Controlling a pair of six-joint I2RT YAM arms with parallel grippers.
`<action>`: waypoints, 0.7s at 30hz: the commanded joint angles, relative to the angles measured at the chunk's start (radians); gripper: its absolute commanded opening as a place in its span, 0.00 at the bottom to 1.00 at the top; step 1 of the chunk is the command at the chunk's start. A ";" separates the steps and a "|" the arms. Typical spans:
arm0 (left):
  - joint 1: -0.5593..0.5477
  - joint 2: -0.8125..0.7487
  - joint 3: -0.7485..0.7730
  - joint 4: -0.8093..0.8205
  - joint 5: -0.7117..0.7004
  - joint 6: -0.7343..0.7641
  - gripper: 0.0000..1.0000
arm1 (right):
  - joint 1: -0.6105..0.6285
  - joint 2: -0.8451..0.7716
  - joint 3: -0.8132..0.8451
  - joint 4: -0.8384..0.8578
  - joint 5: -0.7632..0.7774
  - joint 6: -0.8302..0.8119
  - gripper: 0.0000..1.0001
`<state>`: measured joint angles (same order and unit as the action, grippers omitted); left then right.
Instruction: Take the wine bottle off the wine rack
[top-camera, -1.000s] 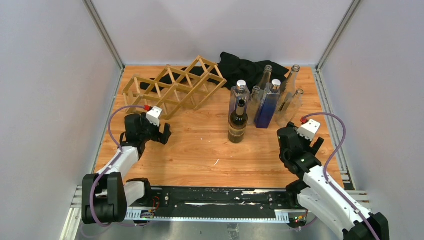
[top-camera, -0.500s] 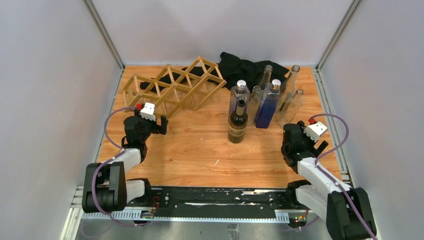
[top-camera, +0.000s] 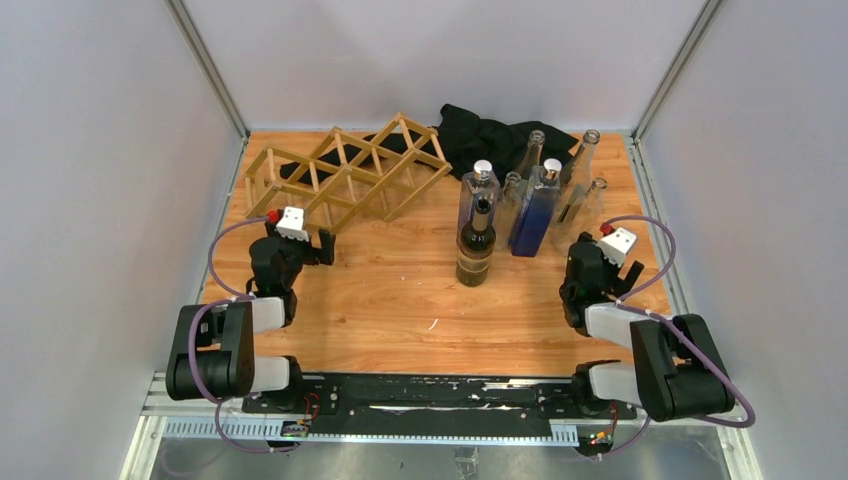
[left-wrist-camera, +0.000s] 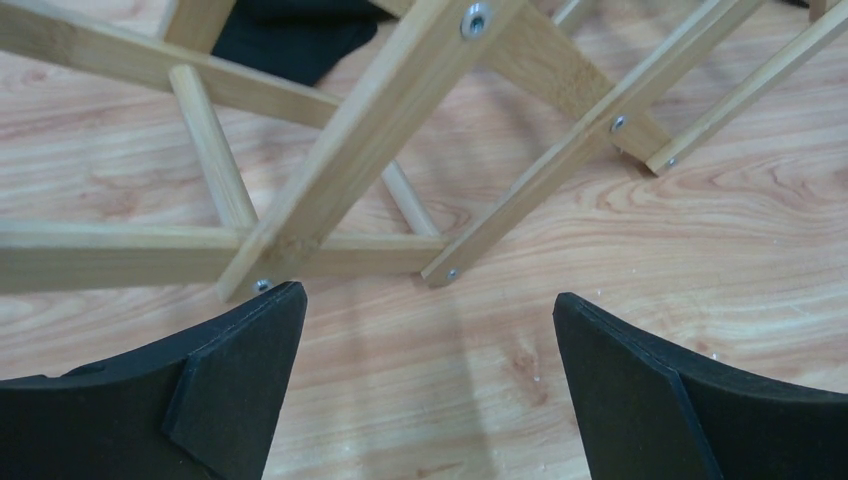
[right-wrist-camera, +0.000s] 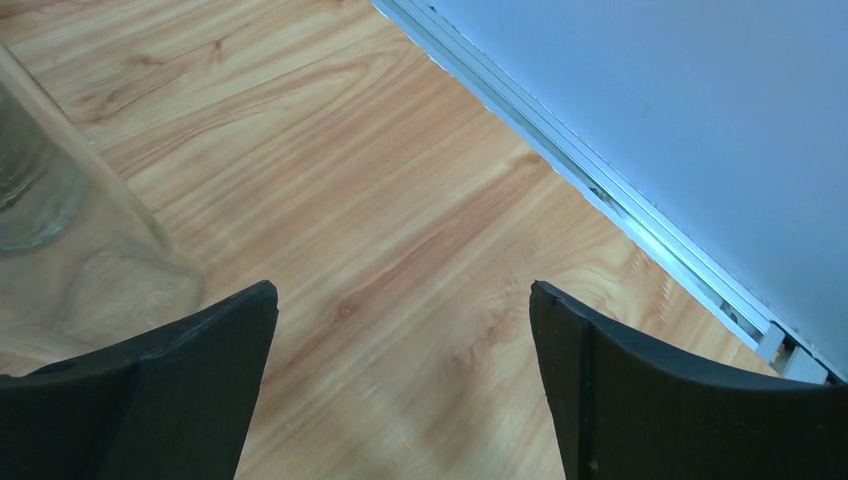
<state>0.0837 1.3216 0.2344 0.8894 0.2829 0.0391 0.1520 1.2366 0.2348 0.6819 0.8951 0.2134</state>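
The light-wood wine rack (top-camera: 318, 170) lies at the back left of the table with nothing visible in its cells. A dark wine bottle (top-camera: 475, 250) stands upright on the table's middle, apart from the rack. My left gripper (top-camera: 297, 244) is open just in front of the rack's near corner. In the left wrist view the rack's slats (left-wrist-camera: 330, 170) cross right ahead of the left gripper (left-wrist-camera: 428, 300), with bare wood between the fingers. My right gripper (top-camera: 598, 263) is open at the right side; in its wrist view the right gripper (right-wrist-camera: 403, 290) holds nothing.
A group of glass bottles stands right of the wine bottle, among them a blue one (top-camera: 533, 215) and a white-capped clear one (top-camera: 478, 195). A clear bottle's base (right-wrist-camera: 40, 180) sits left of my right fingers. A black cloth (top-camera: 490, 135) lies at the back. A metal rail (right-wrist-camera: 600, 190) and wall bound the right side.
Both arms have reached slightly farther toward the back of the table. The left gripper has edged closer to the rack's corner, and the right gripper has drawn in beside the clear bottles.
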 joint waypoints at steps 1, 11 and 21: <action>0.004 0.008 -0.012 0.128 -0.015 -0.017 1.00 | -0.020 0.045 0.028 0.113 -0.052 -0.073 1.00; -0.024 0.059 -0.092 0.311 -0.056 0.010 1.00 | -0.019 0.068 0.029 0.174 -0.279 -0.205 1.00; -0.026 0.049 -0.055 0.218 -0.064 0.011 1.00 | -0.002 0.088 -0.050 0.342 -0.462 -0.313 1.00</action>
<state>0.0620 1.3800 0.1551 1.1084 0.2371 0.0334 0.1463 1.3067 0.2119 0.9298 0.5167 -0.0471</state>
